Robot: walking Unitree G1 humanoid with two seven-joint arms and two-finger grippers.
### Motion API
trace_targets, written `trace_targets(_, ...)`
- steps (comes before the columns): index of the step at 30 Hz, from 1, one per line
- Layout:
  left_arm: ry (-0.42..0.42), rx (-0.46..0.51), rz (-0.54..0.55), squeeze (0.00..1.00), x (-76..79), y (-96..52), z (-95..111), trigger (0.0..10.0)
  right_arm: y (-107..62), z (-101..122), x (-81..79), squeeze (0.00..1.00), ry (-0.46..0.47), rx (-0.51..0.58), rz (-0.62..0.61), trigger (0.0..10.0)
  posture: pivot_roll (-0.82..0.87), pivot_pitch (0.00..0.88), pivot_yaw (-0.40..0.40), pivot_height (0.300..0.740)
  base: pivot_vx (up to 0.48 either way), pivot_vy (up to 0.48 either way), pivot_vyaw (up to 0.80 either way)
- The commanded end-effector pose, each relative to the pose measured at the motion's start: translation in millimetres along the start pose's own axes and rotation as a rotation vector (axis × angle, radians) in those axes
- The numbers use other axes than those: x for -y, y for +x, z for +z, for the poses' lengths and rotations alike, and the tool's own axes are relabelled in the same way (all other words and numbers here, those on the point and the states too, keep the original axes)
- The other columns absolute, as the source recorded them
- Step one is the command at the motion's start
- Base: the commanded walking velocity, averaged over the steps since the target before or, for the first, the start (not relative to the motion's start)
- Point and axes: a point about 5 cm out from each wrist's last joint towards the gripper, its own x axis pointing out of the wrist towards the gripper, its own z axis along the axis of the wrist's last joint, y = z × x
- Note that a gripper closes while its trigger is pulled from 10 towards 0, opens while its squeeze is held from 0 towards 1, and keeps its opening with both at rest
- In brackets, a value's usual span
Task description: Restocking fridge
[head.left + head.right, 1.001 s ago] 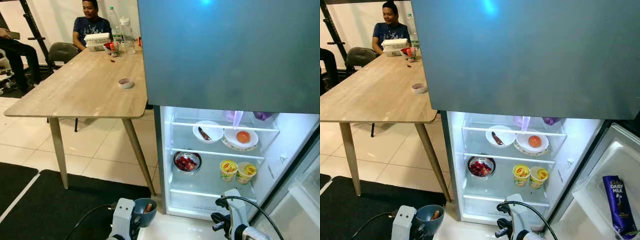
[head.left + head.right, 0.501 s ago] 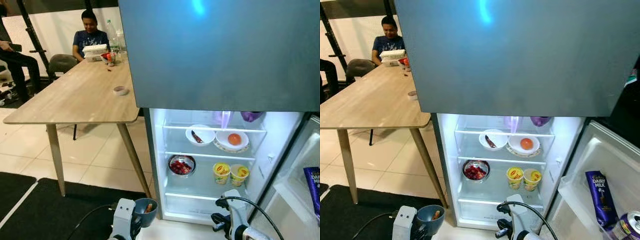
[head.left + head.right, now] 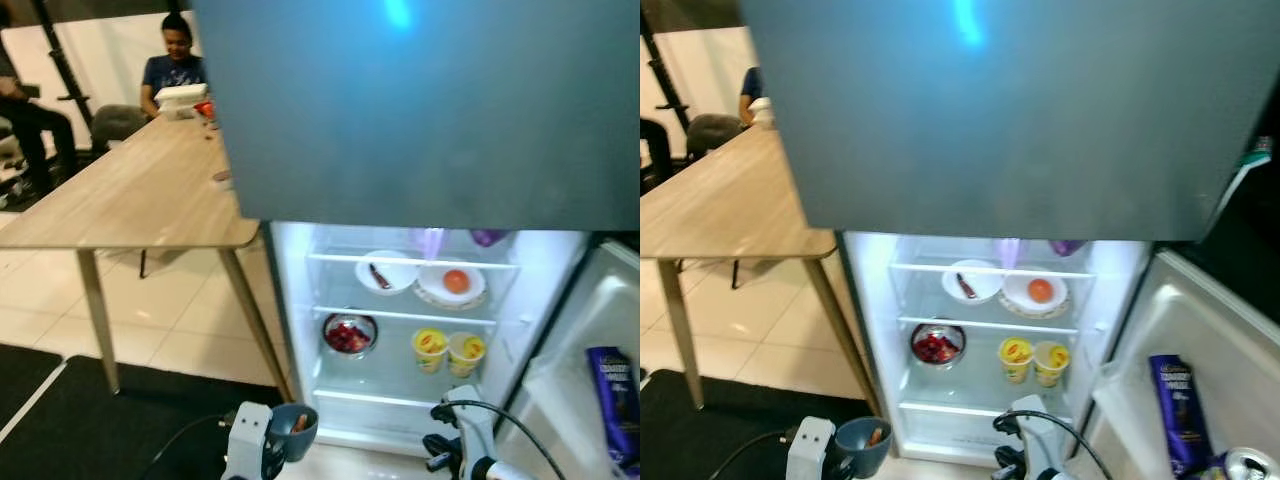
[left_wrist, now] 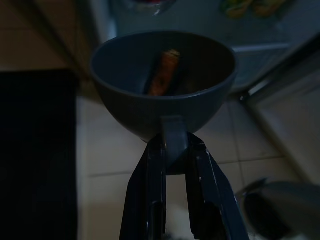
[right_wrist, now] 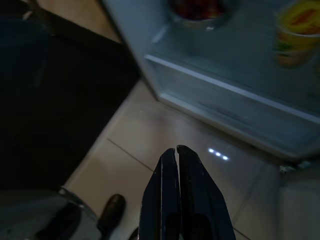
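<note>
Left wrist view, left pincer pinching the rim tab of a grey bowl holding an orange piece, right pincer pressed together above the floor tiles before the open fridge

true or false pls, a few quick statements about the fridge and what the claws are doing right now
1. The left claw grips a grey bowl. True.
2. The bowl is empty. False: an orange stick-shaped item lies in it.
3. The right claw holds a cup. False: it is shut and holds nothing.
4. Two yellow cups stand on the fridge's middle shelf. True.
5. The fridge is closed. False: its lower compartment is open and lit.
</note>
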Motion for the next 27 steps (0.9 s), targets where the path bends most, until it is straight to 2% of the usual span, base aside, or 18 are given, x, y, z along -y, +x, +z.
trace_targets(1,-0.017,-0.025,0.02,0.0,-3.7,-4.8,-8.3,10.0,2.6,-1.1,-5.7,0.0,0.001,-0.002,0.015,10.0,-0.07,0.0,0.039,0.74,0.0,0.0,0.0)
trace_targets(11,0.006,-0.042,0.017,0.0,-4.1,-6.9,-12.2,10.0,3.7,0.3,-6.9,0.0,-0.002,0.002,0.02,10.0,-0.07,0.0,0.04,0.74,0.0,0.0,0.0)
trace_targets(27,0.006,-0.044,0.014,0.0,-3.3,-7.6,-13.9,10.0,3.3,-1.4,-7.0,0.0,0.009,0.001,0.014,10.0,-0.07,0.0,0.042,0.74,0.273,0.0,0.0)
